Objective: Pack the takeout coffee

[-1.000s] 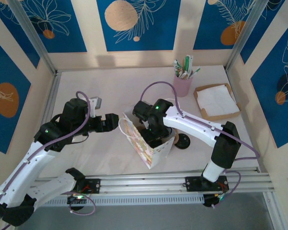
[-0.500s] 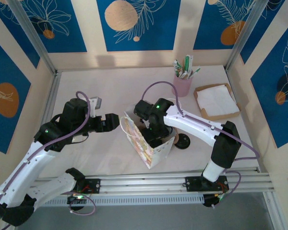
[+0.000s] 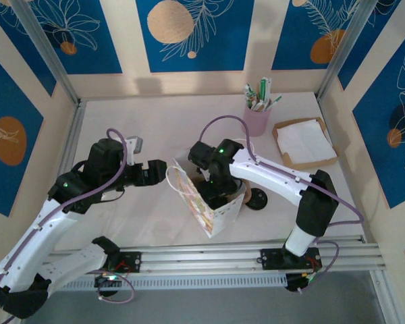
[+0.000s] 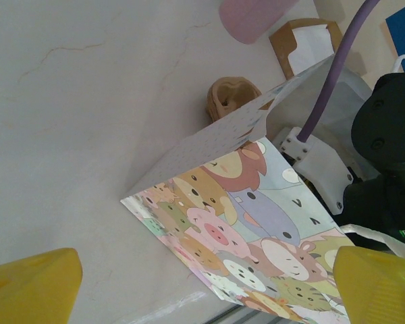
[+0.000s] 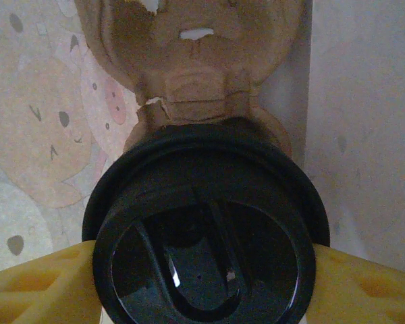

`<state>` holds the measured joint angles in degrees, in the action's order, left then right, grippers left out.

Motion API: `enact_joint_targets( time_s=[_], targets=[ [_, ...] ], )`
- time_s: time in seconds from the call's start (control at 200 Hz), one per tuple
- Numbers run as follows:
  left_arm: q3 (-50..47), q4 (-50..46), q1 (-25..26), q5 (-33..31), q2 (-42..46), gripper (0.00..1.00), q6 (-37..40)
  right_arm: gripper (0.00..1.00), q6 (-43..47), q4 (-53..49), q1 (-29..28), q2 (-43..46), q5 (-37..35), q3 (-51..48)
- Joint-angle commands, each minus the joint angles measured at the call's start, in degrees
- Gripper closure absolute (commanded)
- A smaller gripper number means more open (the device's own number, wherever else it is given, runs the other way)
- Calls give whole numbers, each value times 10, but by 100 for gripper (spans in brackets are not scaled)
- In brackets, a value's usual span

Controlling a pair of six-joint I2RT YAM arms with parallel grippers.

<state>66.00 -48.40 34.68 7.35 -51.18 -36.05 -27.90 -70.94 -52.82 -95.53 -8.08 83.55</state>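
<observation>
The takeout coffee shows from above as a round black lid, and my right gripper is shut on it, a yellow finger on each side of the cup. From above, my right gripper is down in the mouth of the cartoon-animal paper bag, hiding the cup. My left gripper stands open just left of the bag, by its handle. In the left wrist view its yellow fingertips frame the bag's printed side without touching it.
A brown moulded cup carrier lies just beyond the lid and peeks past the bag. A loose black lid lies right of the bag. A pink pen cup and a cardboard napkin tray stand at the back right.
</observation>
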Motion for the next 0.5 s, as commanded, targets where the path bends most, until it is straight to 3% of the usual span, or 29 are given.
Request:
enact_joint_targets(
  time_s=[0.0, 0.495],
  targets=[
    [7, 8, 8, -7, 3, 4, -3, 32, 3, 4, 5, -10, 15, -11],
    [7, 7, 9, -7, 4, 4, -3, 31, 3, 12, 7, -9, 16, -20]
  ],
)
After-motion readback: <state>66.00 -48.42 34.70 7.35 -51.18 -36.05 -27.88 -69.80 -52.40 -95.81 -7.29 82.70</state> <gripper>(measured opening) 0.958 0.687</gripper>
